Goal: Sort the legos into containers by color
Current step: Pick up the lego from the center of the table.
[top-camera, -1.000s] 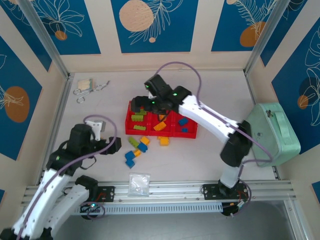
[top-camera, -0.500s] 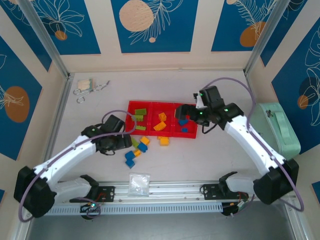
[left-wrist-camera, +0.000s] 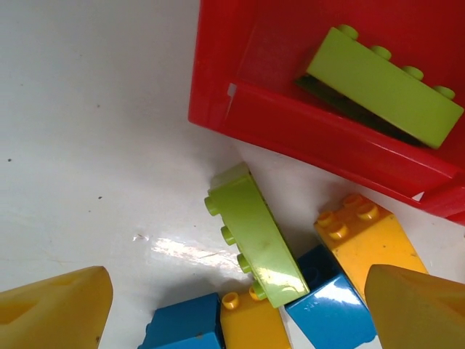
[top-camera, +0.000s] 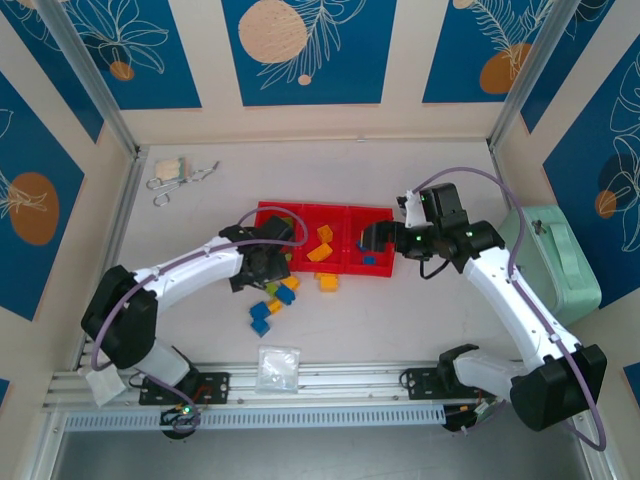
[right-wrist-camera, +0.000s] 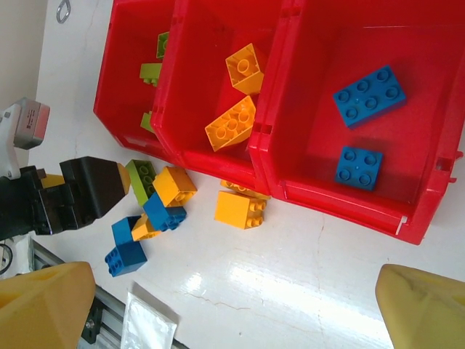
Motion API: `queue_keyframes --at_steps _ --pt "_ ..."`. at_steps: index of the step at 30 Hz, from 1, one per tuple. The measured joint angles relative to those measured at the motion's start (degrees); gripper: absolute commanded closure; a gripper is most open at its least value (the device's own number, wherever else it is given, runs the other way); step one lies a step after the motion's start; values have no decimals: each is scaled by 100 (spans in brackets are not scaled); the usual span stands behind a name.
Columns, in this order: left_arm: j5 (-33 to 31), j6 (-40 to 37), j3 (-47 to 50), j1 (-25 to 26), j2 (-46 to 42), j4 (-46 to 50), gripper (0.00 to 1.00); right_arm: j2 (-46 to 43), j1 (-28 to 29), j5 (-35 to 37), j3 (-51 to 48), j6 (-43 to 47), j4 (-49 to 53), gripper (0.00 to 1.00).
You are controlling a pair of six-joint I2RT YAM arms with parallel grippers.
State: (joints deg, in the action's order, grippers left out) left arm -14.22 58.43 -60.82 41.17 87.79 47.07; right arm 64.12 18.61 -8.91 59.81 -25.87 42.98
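Note:
The red tray (top-camera: 330,207) has three containers. Lime green legos (right-wrist-camera: 151,71) lie in the left one, orange-yellow legos (right-wrist-camera: 231,122) in the middle one, two blue legos (right-wrist-camera: 369,94) in the right one. Loose legos lie in front of the tray: a lime green lego (left-wrist-camera: 258,236) on its side against blue legos (left-wrist-camera: 330,305) and orange-yellow ones (left-wrist-camera: 363,233), plus a separate orange-yellow lego (right-wrist-camera: 240,209). My left gripper (left-wrist-camera: 240,320) hangs open just above this pile (top-camera: 266,272), holding nothing. My right gripper (top-camera: 372,240) is open and empty above the tray's right end (right-wrist-camera: 232,313).
A clear plastic bag (top-camera: 278,367) lies near the front rail. A mint-green case (top-camera: 550,255) stands at the right edge, behind the right arm. Scissors and a small pad (top-camera: 178,172) lie at the back left. The table is bare white left of the tray.
My left arm has shifted right and down over the loose pile in front of the tray. My right arm has moved from over the tray's left end to its right end.

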Motion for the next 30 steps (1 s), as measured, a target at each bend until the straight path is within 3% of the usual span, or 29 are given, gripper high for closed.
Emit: queue_keyframes --at_steps 7,15,19,30 --pt "90 103 205 -72 7 -378 25 -140 -15 -76 -109 17 -15 1" --pt "323 105 363 -122 249 -894 31 -341 -15 -98 -315 -9 105 1" --pt "409 39 487 -260 369 -1123 46 -560 -15 -94 -339 -33 240 1" --pt "763 -197 1224 -782 345 -1982 60 -621 -15 -52 -339 -223 426 0"
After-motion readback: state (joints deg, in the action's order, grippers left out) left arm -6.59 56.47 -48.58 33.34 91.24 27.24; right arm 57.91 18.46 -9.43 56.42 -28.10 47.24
